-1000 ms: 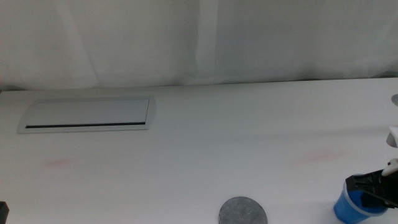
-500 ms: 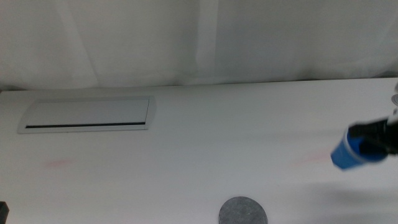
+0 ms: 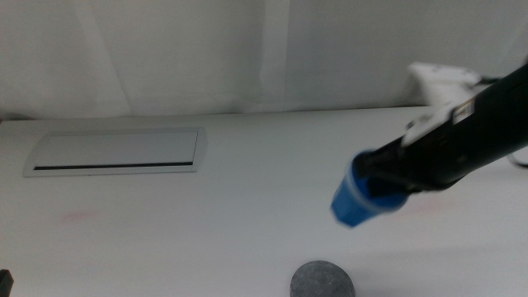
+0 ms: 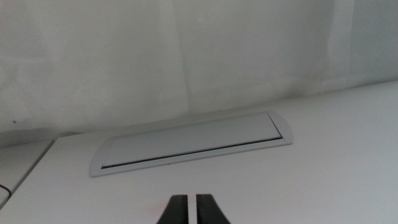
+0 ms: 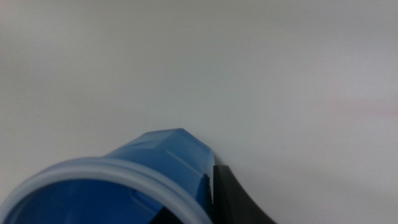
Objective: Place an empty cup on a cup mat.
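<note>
My right gripper [image 3: 386, 175] is shut on the blue cup [image 3: 356, 198] and holds it tilted in the air, above and slightly right of the grey cup mat [image 3: 322, 280] at the table's front edge. The right wrist view shows the cup [image 5: 149, 180] close up, blue inside and empty, with one dark jaw against its wall. My left gripper [image 4: 186, 208] waits at the front left with its jaws shut and empty; in the middle view only a dark corner of it [image 3: 3, 280] shows.
A white rectangular panel with a dark slot [image 3: 115, 152] lies flat at the back left of the table; it also shows in the left wrist view [image 4: 193, 143]. A white curtain hangs behind the table.
My right gripper lifted the cup off the table at the front right and carried it up and to the left, to a spot above the cup mat. The left arm has not moved.
</note>
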Robot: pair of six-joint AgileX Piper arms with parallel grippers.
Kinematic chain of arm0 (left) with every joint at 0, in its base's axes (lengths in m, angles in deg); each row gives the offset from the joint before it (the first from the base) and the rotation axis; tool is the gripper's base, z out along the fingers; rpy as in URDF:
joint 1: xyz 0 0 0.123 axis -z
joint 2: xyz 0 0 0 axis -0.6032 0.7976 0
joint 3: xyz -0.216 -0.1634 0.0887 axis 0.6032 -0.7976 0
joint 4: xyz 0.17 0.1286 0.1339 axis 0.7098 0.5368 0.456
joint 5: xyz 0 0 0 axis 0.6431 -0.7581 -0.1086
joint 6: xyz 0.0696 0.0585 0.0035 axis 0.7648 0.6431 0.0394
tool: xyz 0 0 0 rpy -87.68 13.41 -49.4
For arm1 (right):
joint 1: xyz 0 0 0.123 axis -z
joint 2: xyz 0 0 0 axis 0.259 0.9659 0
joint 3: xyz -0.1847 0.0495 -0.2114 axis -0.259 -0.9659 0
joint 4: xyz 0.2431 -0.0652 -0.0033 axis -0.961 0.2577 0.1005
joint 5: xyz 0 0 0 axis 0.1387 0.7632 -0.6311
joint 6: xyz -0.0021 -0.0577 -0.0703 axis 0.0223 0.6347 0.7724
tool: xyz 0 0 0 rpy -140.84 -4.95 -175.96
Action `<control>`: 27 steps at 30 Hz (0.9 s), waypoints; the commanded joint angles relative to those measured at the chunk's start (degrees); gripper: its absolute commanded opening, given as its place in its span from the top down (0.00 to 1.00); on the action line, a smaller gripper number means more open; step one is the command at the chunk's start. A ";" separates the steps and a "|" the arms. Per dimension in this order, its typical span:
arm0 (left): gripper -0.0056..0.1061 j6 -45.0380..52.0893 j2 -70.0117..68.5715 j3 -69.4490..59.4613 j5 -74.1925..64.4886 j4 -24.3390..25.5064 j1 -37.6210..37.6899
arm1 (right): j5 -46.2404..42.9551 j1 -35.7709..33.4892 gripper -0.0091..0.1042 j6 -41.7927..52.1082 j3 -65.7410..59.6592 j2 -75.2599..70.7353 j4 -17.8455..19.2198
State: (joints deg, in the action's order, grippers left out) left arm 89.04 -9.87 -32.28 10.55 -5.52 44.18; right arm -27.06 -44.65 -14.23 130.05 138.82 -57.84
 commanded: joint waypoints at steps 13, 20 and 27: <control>0.98 -0.19 -1.23 -1.02 -0.71 -0.51 0.35 | -2.01 -15.35 0.94 -8.84 0.19 15.76 9.29; 0.98 -0.19 -1.23 -1.02 -0.71 -0.51 0.35 | -4.03 -15.47 0.94 -9.85 0.19 18.49 11.83; 0.98 -0.19 -1.23 -1.02 -0.71 -0.51 0.35 | -3.14 -15.47 0.94 -10.22 0.19 20.80 12.05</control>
State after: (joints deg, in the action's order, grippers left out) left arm 89.04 -9.87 -32.28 9.90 -5.52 44.18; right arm -30.25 -60.01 -24.32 130.09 158.83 -46.29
